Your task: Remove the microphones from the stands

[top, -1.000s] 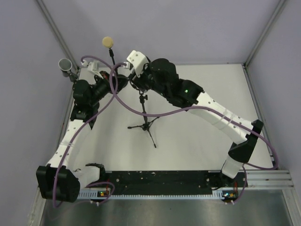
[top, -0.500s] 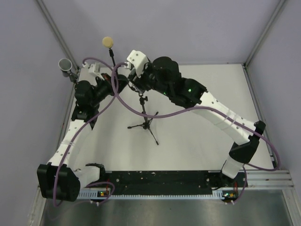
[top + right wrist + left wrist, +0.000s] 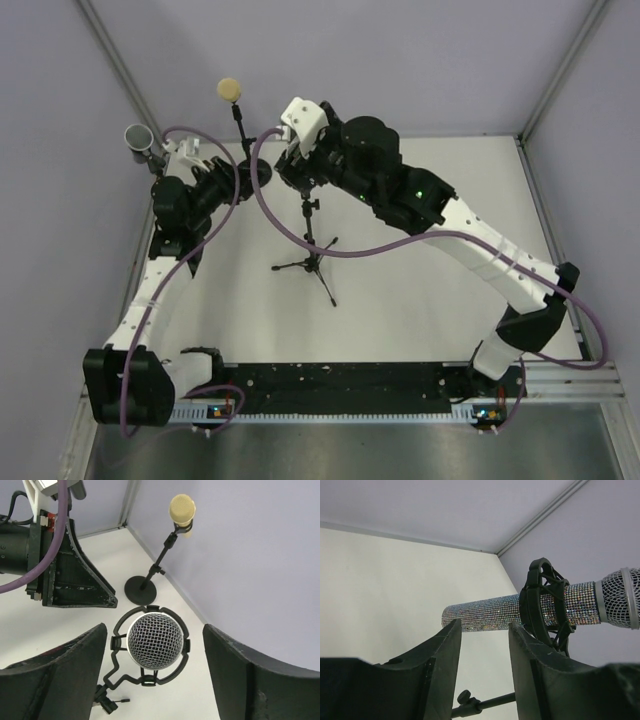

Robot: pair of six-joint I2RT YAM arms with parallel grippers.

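Note:
The microphone has a glittering silver body [image 3: 490, 612] and a mesh head [image 3: 620, 597]. It lies level in the black shock mount [image 3: 542, 605] on top of the tripod stand [image 3: 311, 258]. My left gripper [image 3: 484, 625] is open, its fingertips just under the microphone's tail end, apart from it. My right gripper [image 3: 155, 627] is open wide and faces the mesh head [image 3: 154, 641], one finger on each side, touching nothing. In the top view both grippers, left [image 3: 252, 172] and right [image 3: 292, 168], meet above the stand and hide the microphone.
A second microphone with a yellow foam head [image 3: 229, 89] stands on a round-base stand [image 3: 140, 590] by the back wall. A grey cup [image 3: 137, 137] sits at the back left corner. Purple cables [image 3: 300, 238] loop over the stand. Walls close in behind and left.
The right arm has risen and shifted right and back. The left gripper has drawn a little to the left. The stand has moved slightly.

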